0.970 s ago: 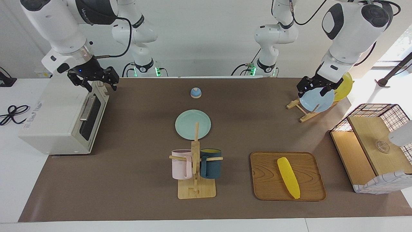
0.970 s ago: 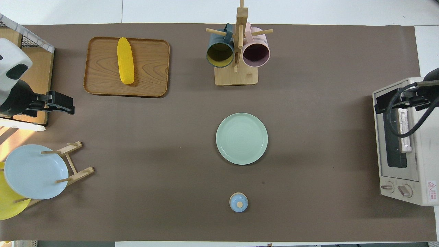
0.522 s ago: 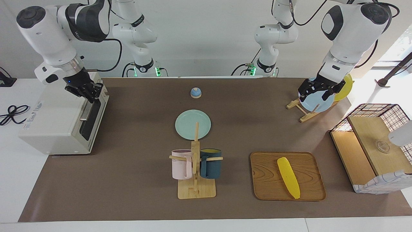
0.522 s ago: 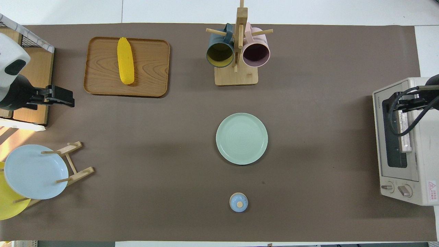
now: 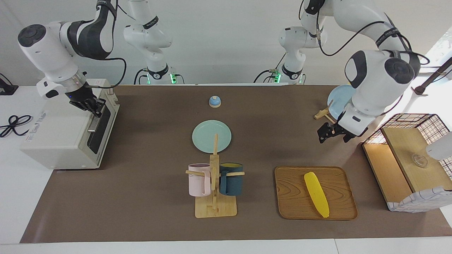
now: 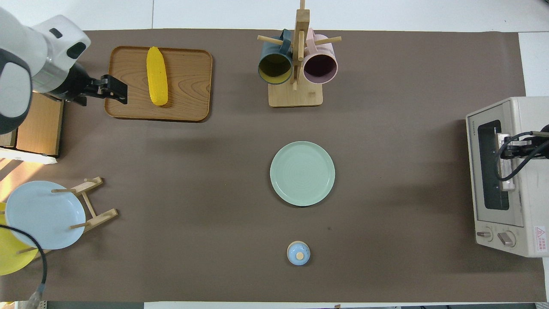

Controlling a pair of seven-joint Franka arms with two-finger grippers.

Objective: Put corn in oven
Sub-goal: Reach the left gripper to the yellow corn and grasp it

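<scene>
Corn (image 5: 316, 194): one; oven (image 5: 67, 133): one

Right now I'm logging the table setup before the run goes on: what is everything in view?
corn: one, yellow, lying on the tray.
tray: one, wooden, toward the left arm's end.
oven: one, cream-white, door closed, at the right arm's end.
green plate: one, mid-table.
mug rack: one, wooden, holding a pink mug and a dark blue mug.
small blue knob-topped object: one, near the robots.
plate stand: one, wooden, holding a light blue plate and a yellow plate.
basket box: one, wire and wood.
right gripper: fingers shut at the oven's handle.
left gripper: open, raised near the tray.
</scene>
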